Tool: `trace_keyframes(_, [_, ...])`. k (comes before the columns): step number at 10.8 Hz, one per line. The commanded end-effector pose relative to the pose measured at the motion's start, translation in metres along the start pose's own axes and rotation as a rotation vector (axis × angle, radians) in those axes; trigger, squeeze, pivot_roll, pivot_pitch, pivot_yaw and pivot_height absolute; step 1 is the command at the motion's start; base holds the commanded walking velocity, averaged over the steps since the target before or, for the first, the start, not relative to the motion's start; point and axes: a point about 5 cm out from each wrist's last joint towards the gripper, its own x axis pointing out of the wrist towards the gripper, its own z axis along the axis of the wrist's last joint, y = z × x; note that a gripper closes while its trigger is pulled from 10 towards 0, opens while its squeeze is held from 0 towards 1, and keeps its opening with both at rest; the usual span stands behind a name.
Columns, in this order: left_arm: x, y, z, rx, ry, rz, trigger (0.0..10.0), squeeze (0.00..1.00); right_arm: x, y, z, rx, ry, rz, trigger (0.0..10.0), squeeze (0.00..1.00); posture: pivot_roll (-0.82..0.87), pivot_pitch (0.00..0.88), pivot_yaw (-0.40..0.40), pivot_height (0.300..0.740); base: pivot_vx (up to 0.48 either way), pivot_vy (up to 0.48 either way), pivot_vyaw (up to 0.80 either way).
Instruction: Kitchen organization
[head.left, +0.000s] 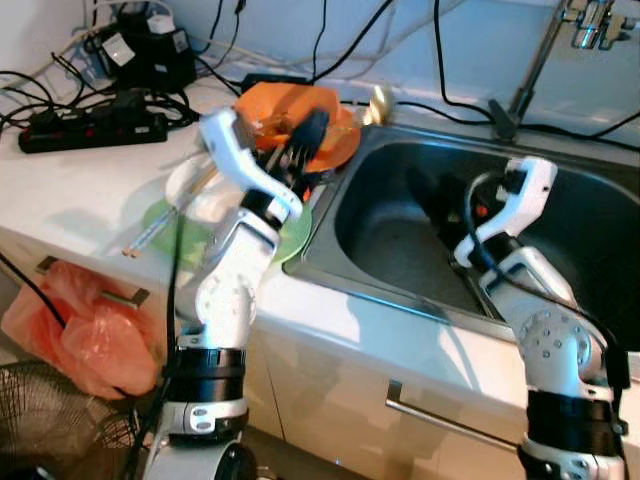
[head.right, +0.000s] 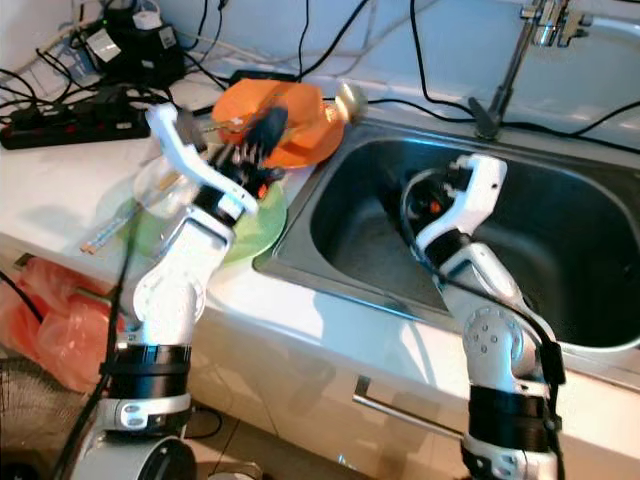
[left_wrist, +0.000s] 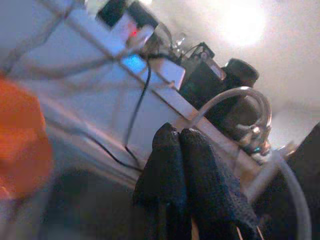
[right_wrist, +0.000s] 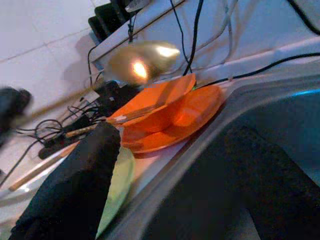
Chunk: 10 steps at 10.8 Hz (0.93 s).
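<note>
An orange bowl (head.left: 285, 108) sits in an orange plate (head.left: 342, 148) on the counter beside the sink (head.left: 400, 255); chopsticks (right_wrist: 125, 118) lie in the bowl. My left gripper (head.left: 305, 142) hovers over the bowl, its fingers (left_wrist: 200, 175) pressed together on what looks like the handle of a gold spoon (head.left: 380, 101), whose head hangs over the sink's corner. A green plate (head.left: 292, 242) with a white bowl (head.left: 192, 185) lies under that arm. My right gripper (right_wrist: 172, 135) is over the sink, open and holding nothing, facing the orange dishes.
A pair of chopsticks (head.left: 148, 233) rests in the white bowl, sticking out over its rim. A black power strip (head.left: 95, 128) and cables crowd the back left. The faucet (head.left: 535, 65) rises behind the sink. An orange plastic bag (head.left: 70, 330) hangs at the cabinet.
</note>
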Motion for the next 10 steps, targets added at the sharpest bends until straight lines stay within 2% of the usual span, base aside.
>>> trace_keyframes(1, [0.003,-0.004,-0.004,-0.181,0.004,-0.018,0.0,0.00,0.001,0.000,0.001,0.048,0.000,0.002,10.0,0.00,0.20,0.016,0.041,0.740,0.000,0.000,0.00])
trace_keyframes(2, [-0.001,-0.003,-0.014,-0.306,0.038,-0.031,0.0,0.00,0.002,0.003,0.001,0.100,-0.002,0.018,10.0,0.00,0.20,0.017,0.043,0.740,0.000,0.000,0.00])
trace_keyframes(4, [-0.005,-0.001,-0.028,-0.448,0.100,-0.017,0.0,0.00,0.005,0.010,0.001,0.151,-0.008,0.049,10.0,0.00,0.20,0.020,0.044,0.740,0.000,0.000,0.00])
trace_keyframes(5, [-0.008,-0.001,-0.033,-0.498,0.142,-0.015,0.0,0.00,0.009,0.012,0.001,0.181,-0.014,0.058,10.0,0.00,0.20,0.023,0.044,0.740,0.000,0.000,0.00])
trace_keyframes(7, [-0.011,-0.006,-0.037,-0.536,0.194,-0.038,0.0,0.00,0.013,0.015,0.003,0.198,-0.032,0.065,10.0,0.00,0.21,0.025,0.044,0.740,0.000,0.000,0.00])
trace_keyframes(8, [-0.012,-0.008,-0.037,-0.554,0.195,-0.045,0.0,0.00,0.013,0.015,0.003,0.200,-0.037,0.067,2.7,0.00,0.21,0.027,0.045,0.740,0.000,0.000,0.00])
trace_keyframes(9, [-0.013,-0.008,-0.037,-0.554,0.207,-0.045,0.0,0.00,0.014,0.015,0.004,0.202,-0.045,0.067,0.0,0.00,0.21,0.027,0.046,0.740,0.000,0.000,0.00])
trace_keyframes(10, [-0.014,-0.008,-0.035,-0.560,0.218,-0.047,0.0,0.00,0.014,0.015,0.004,0.201,-0.050,0.064,0.0,0.00,0.21,0.026,0.047,0.740,0.000,0.000,0.00])
